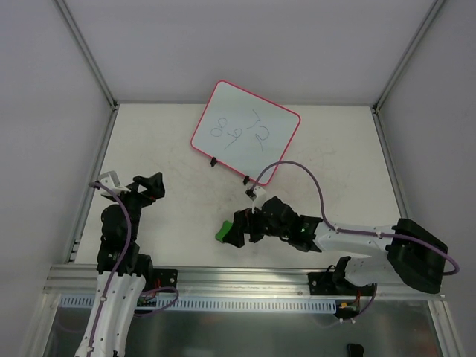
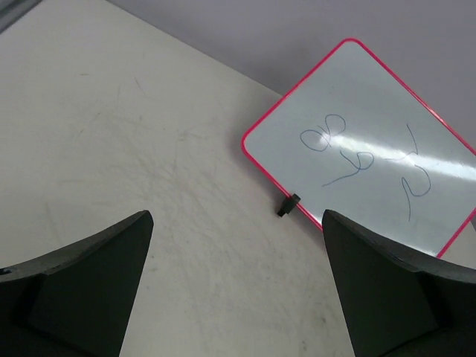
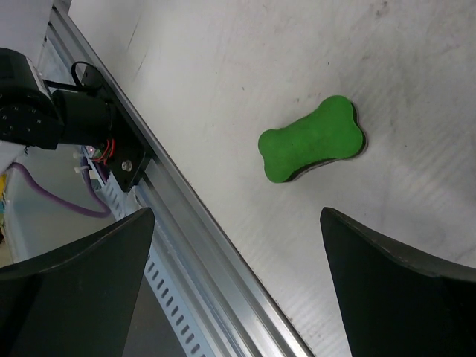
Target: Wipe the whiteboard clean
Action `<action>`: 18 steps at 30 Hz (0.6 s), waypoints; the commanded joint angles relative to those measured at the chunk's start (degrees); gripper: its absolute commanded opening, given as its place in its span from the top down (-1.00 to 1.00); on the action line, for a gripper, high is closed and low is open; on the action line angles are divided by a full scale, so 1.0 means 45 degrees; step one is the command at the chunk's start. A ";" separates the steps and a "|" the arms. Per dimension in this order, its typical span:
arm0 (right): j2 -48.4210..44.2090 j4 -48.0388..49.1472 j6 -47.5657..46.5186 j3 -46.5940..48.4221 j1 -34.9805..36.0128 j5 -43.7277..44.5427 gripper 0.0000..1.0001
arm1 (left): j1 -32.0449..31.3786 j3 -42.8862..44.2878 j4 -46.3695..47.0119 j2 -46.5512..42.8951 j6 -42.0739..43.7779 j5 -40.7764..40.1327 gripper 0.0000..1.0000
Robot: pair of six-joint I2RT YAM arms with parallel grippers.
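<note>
Where the arms are bolted, nearest: a metal rail [image 1: 245,277] runs along the near edge of the table [image 1: 349,163], with both arm bases on it.
Left gripper: the left gripper [image 1: 151,181] hangs over the near-left part of the table. In its wrist view [image 2: 238,294] the two dark fingers [image 2: 89,290] stand wide apart, with only bare tabletop between them.
Right gripper: the right gripper [image 1: 232,230] reaches leftward to the near middle of the table. In its wrist view [image 3: 238,286] the fingers [image 3: 401,290] are spread and grip nothing.
Green eraser: the bone-shaped green eraser [image 3: 312,147] lies flat on the table just ahead of the right fingertips, apart from both. From above, only one green end [image 1: 221,233] shows at the gripper's left side.
Purple cable: the purple cable [image 1: 316,182] arcs from the right wrist back along the arm, passing close to the board's near right corner.
Whiteboard: the whiteboard [image 1: 245,128] sits at the far middle of the table, turned askew. It is well beyond both grippers, and its far corner is close to the back wall.
Frame and feet: a thin pink-red frame runs around it. Two small black clip feet [image 1: 213,161] sit on its near edge, and one also shows in the left wrist view [image 2: 286,204].
Writing: dark looping handwritten marks [image 2: 357,160] cover the middle of the board [image 2: 387,111]. I cannot read them surely.
</note>
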 commanded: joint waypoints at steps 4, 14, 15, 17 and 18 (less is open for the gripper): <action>0.2296 0.2137 0.1461 0.1024 -0.0055 -0.0710 -0.98 | -0.0011 0.1406 -0.2695 -0.0197 -0.0767 0.1532 -0.98; 0.3682 0.2136 0.1872 0.1492 0.0062 -0.0475 -0.98 | -0.0011 0.2110 -0.3380 -0.0118 -0.0494 0.1942 -0.98; 0.3801 0.2175 0.1814 0.1667 0.0062 -0.0456 -0.98 | -0.0011 0.2130 -0.3400 -0.0138 -0.0455 0.1942 -0.98; 0.4113 0.2466 0.1833 0.1863 0.0062 -0.0533 -0.98 | 0.0009 0.2169 -0.3439 -0.0255 -0.0357 0.1807 -0.98; 0.4424 0.2643 0.1891 0.1922 0.0062 -0.0495 -0.98 | 0.0009 0.2188 -0.3478 -0.0294 -0.0318 0.1748 -0.98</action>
